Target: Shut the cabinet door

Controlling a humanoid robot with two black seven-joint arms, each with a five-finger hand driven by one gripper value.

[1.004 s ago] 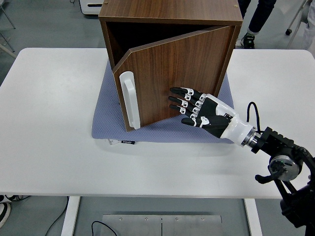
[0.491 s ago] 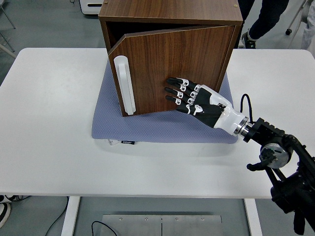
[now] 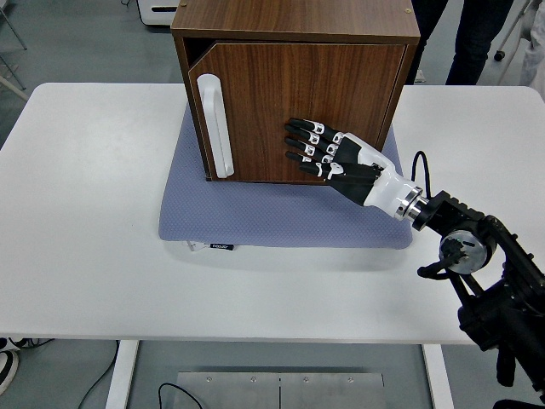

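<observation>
cabinet door (image 3: 298, 102) upper centre, nearly flush, sliver open at left | right robot hand (image 3: 328, 153) fingers spread flat on panel, holding nothing | advice: push straight in near handle (image 3: 215, 126) side until seated

The right hand (image 3: 328, 155) was black, with 5 fingers (image 3: 300, 126) banded by white segments at the knuckles. A glossy white cuff (image 3: 387, 192) joined it to a silver metal ring at the wrist. Behind that ran the black arm (image 3: 477, 264), built of blocky housings with 1 round joint cap showing a grey centre. A thin black cable (image 3: 419, 162) looped up beside the wrist.
</observation>
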